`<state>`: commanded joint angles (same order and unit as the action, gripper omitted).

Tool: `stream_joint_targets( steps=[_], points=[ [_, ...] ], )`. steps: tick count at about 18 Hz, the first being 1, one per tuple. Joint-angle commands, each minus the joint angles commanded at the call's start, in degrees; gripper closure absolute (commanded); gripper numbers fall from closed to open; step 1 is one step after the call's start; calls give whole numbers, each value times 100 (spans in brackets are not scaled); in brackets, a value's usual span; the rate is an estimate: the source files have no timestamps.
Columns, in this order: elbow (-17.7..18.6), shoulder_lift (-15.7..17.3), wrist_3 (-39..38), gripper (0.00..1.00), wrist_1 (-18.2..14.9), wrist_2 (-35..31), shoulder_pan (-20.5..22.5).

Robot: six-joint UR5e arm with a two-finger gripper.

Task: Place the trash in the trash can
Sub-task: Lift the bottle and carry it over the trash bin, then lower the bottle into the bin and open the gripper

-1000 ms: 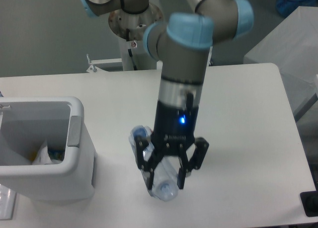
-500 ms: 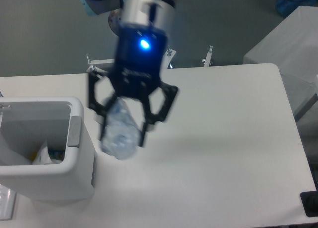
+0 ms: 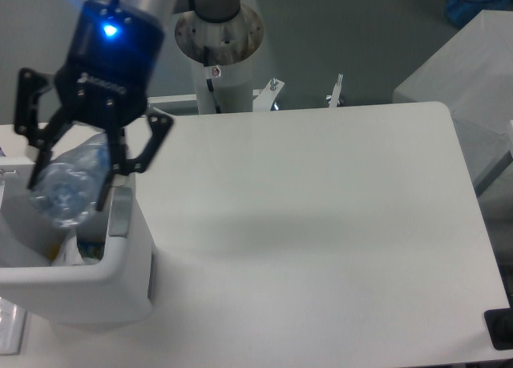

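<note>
My gripper (image 3: 70,190) is shut on the crushed clear plastic bottle (image 3: 69,184), holding it in the air directly above the opening of the white trash can (image 3: 120,264) at the left. The bottle hangs tilted, its lower end just over the can's inside. Down in the can lies a crumpled whitish wrapper (image 3: 70,249) with a bit of yellow beside it.
The white table (image 3: 321,224) stretches to the right of the can. The arm's base column (image 3: 218,55) stands at the back edge, with small metal fixtures (image 3: 338,87) beside it. A grey box (image 3: 465,71) sits off the table at the far right.
The gripper has lifted the bottle off the table's middle and carried it up and left; it now hangs over the trash can's opening.
</note>
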<state>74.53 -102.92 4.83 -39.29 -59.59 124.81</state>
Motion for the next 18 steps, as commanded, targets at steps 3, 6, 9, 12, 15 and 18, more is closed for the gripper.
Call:
stream_joint_targets(
  steps=[3, 6, 9, 12, 15, 18],
  points=[
    [-44, -167, 52, 51, 0, 0, -71],
    [-53, -273, 149, 51, 9, 0, -106],
    [9, -308, 176, 51, 0, -17, -159],
    [9, -361, 176, 51, 0, -18, -168],
    [17, -387, 167, 50, 0, -26, -203],
    [26, -440, 176, 43, 0, -26, -211]
  ],
)
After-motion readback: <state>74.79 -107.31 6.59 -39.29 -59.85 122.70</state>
